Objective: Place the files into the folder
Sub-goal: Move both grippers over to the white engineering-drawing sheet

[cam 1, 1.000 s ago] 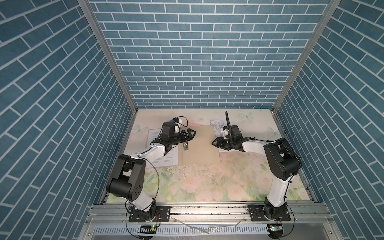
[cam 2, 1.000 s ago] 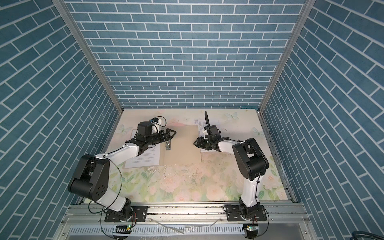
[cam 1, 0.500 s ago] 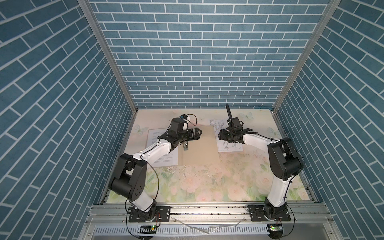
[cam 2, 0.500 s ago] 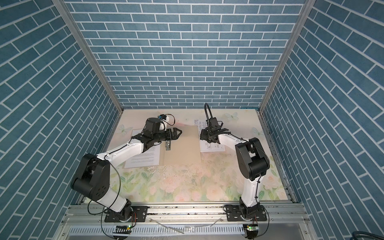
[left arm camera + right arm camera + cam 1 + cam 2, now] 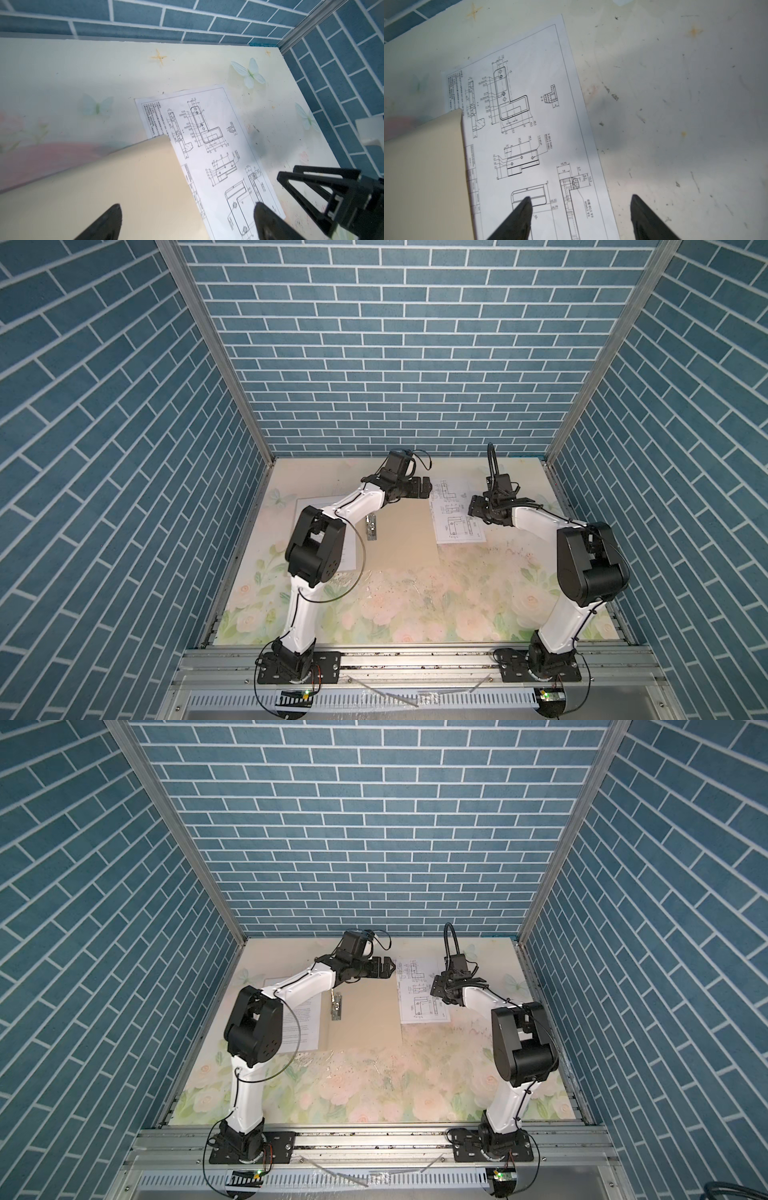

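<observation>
Left hand (image 5: 188, 207) spread wide, empty, above the folder (image 5: 104, 187)'s 1 o'clock corner. Right hand (image 5: 581, 198), parted and empty, hovers at the drawing sheet (image 5: 529, 124)'s 3 o'clock edge. Its print reads "1 X 45.0°", "B-B".

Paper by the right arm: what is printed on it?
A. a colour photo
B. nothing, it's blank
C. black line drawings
C: the paper lying beside the folder is covered in black line drawings of parts, with small numbers next to them.
</observation>
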Controlling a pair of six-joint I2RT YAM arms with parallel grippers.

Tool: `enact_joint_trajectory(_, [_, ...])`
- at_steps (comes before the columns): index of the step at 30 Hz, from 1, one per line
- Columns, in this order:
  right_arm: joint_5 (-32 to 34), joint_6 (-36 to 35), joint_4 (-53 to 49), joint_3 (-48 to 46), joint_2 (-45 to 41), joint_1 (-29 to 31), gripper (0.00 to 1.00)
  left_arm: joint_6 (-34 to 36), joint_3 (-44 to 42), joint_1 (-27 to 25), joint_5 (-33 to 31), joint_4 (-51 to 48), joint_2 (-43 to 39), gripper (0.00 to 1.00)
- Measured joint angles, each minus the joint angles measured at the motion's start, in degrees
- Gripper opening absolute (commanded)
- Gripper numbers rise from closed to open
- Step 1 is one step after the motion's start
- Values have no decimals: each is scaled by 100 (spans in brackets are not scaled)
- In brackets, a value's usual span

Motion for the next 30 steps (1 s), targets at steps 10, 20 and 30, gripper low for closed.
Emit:
enact_joint_trajectory(10, [-428, -9, 396, -107, 50, -332, 75, 223, 3383, -33, 63, -1373, 2306, 100])
enact_joint_trajectory(20, [-859, 11, 640, -291, 136, -444, 75, 208, 4186, -33, 66, -2006, 2983, 100])
enact_joint_trajectory(30, [-1161, 111, 669, -407, 240, -459, 72, 59, 4172, -33, 216, -1926, 3071, 100])
